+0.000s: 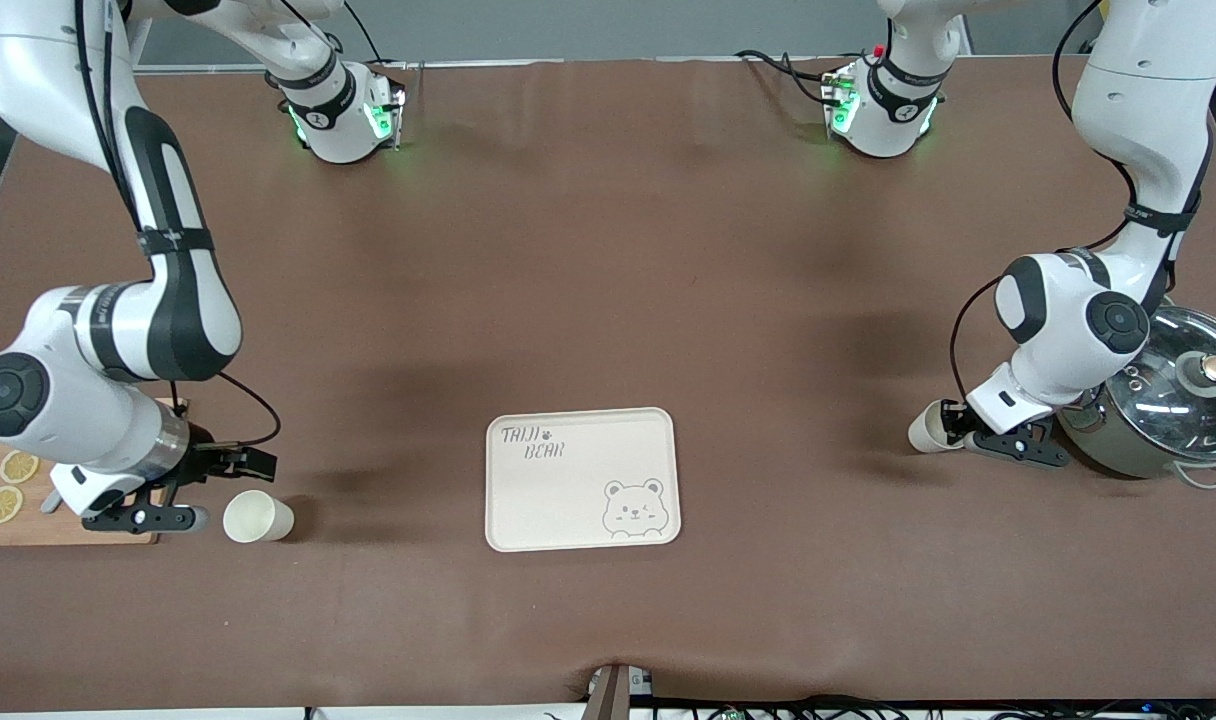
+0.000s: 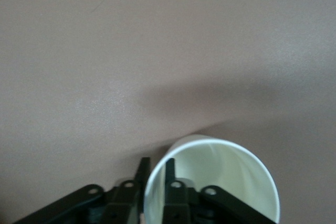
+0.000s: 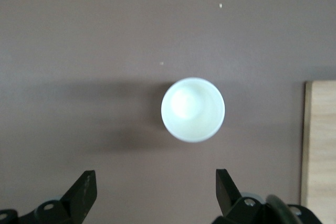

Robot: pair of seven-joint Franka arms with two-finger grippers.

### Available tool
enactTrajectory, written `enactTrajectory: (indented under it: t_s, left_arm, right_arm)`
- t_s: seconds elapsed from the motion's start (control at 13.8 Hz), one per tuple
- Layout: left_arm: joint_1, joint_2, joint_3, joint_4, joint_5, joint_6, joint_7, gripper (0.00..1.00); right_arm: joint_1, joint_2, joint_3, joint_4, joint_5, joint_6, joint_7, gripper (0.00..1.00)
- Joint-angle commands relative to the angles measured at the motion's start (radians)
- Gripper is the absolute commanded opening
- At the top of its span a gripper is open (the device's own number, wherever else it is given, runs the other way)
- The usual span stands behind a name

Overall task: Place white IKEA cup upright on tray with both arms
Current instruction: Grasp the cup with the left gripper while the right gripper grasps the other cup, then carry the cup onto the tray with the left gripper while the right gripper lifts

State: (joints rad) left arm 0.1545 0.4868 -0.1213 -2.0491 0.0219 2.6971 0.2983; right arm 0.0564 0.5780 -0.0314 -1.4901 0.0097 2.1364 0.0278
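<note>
One white cup (image 1: 926, 430) stands upright on the table at the left arm's end, its mouth (image 2: 212, 182) facing the wrist. My left gripper (image 1: 953, 427) (image 2: 156, 164) is shut on its rim, one finger inside the cup and one outside. Another white cup (image 1: 258, 517) (image 3: 192, 109) stands upright near the right arm's end. My right gripper (image 1: 220, 490) (image 3: 155, 183) is open well above its mouth, touching nothing. The cream tray (image 1: 553, 505) with the bear drawing sits between the two cups.
A steel pot with a glass lid (image 1: 1173, 405) stands right beside the left wrist. A wooden cutting board (image 1: 68, 515) (image 3: 320, 150) with lemon slices (image 1: 3, 503) lies under the right arm, next to its cup.
</note>
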Motion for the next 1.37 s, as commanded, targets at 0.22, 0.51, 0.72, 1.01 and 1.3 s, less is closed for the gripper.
enactTrajectory:
  t_s: [0.22,0.51,0.72,1.01,1.3]
  left_arm:
    - [-0.168,-0.011,0.002,0.119,0.021,-0.112,-0.322,0.00]
    - [-0.360,0.097,0.008,0.441,0.023,-0.438,-0.664,0.00]
    - [-0.484,0.173,0.012,0.605,0.023,-0.534,-0.887,0.00]
    - [-0.567,0.252,0.020,0.723,0.023,-0.534,-1.034,0.00]
    - [-0.711,0.302,0.126,0.782,0.018,-0.498,-1.059,0.00]
  right_arm:
    - [0.016,0.120,0.004,0.017,0.001,0.175,-0.017,1.00]
    - [0.003,0.178,0.004,0.017,-0.004,0.252,-0.045,1.00]
    - [-0.003,0.198,0.004,0.016,-0.004,0.267,-0.075,1.00]
    - [-0.003,0.197,0.004,0.014,-0.007,0.261,-0.088,0.11]
    - [-0.004,0.194,-0.001,0.016,-0.010,0.264,-0.132,0.00]
